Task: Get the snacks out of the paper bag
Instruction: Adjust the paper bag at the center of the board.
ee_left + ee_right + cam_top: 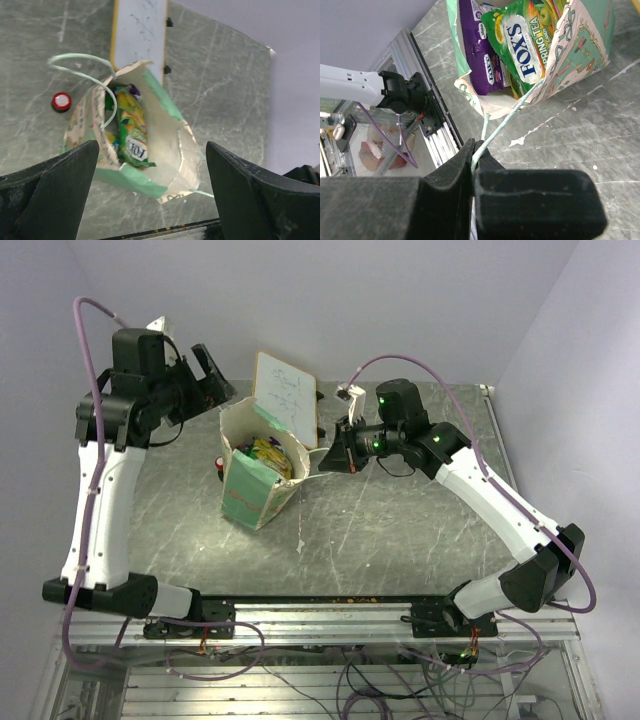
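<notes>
The paper bag (252, 485) stands tilted in the middle of the table with its mouth open. Snacks (268, 452) fill it: a green Fox's packet (525, 45) and a purple packet (480, 50) show at the mouth. My right gripper (479, 147) is shut on the bag's mint string handle (505, 120), pulling it taut to the right of the bag (580, 50). Up behind the bag to its left, my left gripper (205, 380) is open with nothing in it. In the left wrist view its jaws (152, 145) stand wide above the bag (170, 145) and snacks (131, 127). The other handle loop (80, 62) hangs free.
A white wood-framed board (285, 395) lies behind the bag, touching its far side. A small red-and-black cylinder (219, 462) stands just left of the bag. The metal rail (320, 605) runs along the table's near edge.
</notes>
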`<state>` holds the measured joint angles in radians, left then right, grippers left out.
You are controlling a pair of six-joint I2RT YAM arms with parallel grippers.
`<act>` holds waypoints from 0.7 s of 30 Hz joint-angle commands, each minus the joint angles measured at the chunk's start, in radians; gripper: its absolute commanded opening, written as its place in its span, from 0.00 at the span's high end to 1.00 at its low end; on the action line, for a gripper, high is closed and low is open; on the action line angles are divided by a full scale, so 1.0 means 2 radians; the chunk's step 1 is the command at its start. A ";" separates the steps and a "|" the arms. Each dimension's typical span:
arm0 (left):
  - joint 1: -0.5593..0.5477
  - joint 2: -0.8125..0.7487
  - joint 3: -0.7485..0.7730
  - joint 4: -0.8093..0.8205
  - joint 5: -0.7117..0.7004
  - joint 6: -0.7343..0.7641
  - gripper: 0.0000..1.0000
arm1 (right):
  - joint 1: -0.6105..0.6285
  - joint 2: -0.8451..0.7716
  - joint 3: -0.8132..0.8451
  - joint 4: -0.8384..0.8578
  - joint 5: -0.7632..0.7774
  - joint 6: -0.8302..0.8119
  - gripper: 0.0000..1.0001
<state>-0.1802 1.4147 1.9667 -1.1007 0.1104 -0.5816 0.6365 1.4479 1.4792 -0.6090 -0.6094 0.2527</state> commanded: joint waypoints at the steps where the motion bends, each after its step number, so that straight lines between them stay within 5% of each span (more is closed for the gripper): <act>1: 0.001 -0.048 -0.057 0.011 -0.068 0.012 0.02 | 0.000 -0.014 0.016 0.011 -0.002 -0.004 1.00; 6: 0.002 -0.048 -0.098 0.026 -0.066 -0.014 0.03 | 0.000 -0.011 0.019 0.011 -0.003 -0.005 1.00; 13: 0.008 -0.019 -0.157 0.099 -0.041 -0.079 0.28 | 0.000 -0.013 0.019 0.008 -0.004 -0.006 1.00; 21: 0.008 0.036 -0.123 0.090 -0.071 -0.058 0.39 | -0.001 -0.017 0.015 0.008 -0.002 -0.007 1.00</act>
<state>-0.1726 1.4536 1.6611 -0.9482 0.0025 -0.7101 0.6365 1.4479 1.4792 -0.6094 -0.6094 0.2497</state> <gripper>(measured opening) 0.664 0.006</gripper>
